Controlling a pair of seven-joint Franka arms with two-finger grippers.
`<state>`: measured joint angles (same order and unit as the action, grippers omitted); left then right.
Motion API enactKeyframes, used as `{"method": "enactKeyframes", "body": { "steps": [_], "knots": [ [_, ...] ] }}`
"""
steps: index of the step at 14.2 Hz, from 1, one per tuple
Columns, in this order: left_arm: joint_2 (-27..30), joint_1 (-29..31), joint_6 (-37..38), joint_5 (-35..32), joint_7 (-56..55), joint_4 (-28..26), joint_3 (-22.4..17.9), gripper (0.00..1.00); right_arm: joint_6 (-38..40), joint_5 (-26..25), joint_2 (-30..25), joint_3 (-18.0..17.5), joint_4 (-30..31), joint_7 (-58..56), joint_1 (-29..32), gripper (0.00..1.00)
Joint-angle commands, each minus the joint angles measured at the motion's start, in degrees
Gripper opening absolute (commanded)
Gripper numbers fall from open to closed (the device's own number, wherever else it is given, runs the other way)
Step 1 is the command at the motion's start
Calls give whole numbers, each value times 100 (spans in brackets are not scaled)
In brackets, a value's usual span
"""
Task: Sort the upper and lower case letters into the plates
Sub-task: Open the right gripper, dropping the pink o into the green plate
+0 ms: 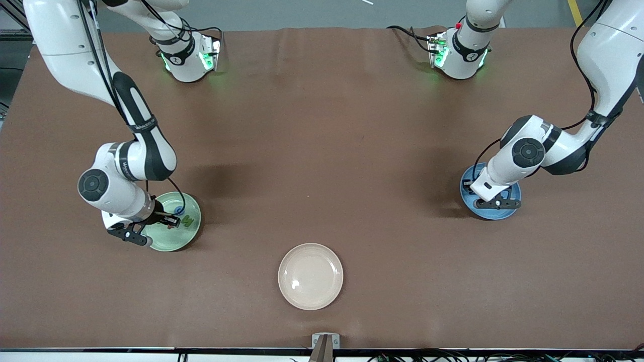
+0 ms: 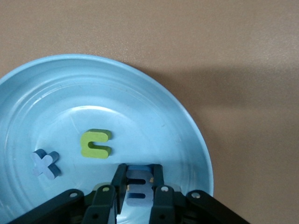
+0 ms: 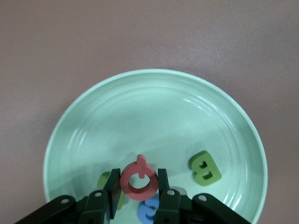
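Between the fingers of the right gripper [image 3: 138,184] sits a pinkish-red ring-shaped toy letter [image 3: 138,178], pinched from both sides over the pale mint green round plate [image 3: 88,126]. Just under it lies a blue letter [image 3: 148,210], with a green letter B [image 3: 205,166] resting flat in the plate close beside and another green piece [image 3: 106,179] half hidden by a finger.

The left gripper [image 2: 139,184] pinches a light blue letter m [image 2: 139,187] over the bright blue round plate [image 2: 154,100]. Near its fingertips lies a lime green letter n or u, and further along a blue letter x [image 2: 45,163].

Nearest the front camera stands a cream-beige round plate [image 1: 310,276], well apart from both hands.
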<state>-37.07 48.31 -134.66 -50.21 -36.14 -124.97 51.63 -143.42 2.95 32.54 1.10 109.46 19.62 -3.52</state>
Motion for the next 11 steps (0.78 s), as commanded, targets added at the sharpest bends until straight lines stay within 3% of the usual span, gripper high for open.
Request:
{"method": "enactKeyframes", "body": {
  "steps": [1, 2, 3, 5, 6, 10, 11],
  "knots": [
    [7, 56, -86, -138, -7, -71, 13, 12, -151, -40, 76, -110, 23, -72, 159, 1],
    [7, 56, -86, -138, -25, -71, 13, 12, -169, -40, 112, -110, 14, -72, 168, 1],
    [15, 56, -86, -138, -77, -62, 13, 21, -160, -40, 147, -101, -21, -72, 185, 1],
    [94, 56, -69, -130, -69, -36, 31, 84, -169, -40, 191, -101, -56, -63, 185, 2],
    [129, 65, -43, -121, -69, -10, 40, 98, -169, -40, 208, -101, -74, -63, 194, 2],
    [367, 169, 281, 54, -60, 174, 355, 99, -134, -40, 270, -101, -170, -46, 194, 6],
    [367, 301, 500, 212, -69, 314, 591, 100, -134, -40, 279, -101, -180, -46, 194, 15]
  ]
}}
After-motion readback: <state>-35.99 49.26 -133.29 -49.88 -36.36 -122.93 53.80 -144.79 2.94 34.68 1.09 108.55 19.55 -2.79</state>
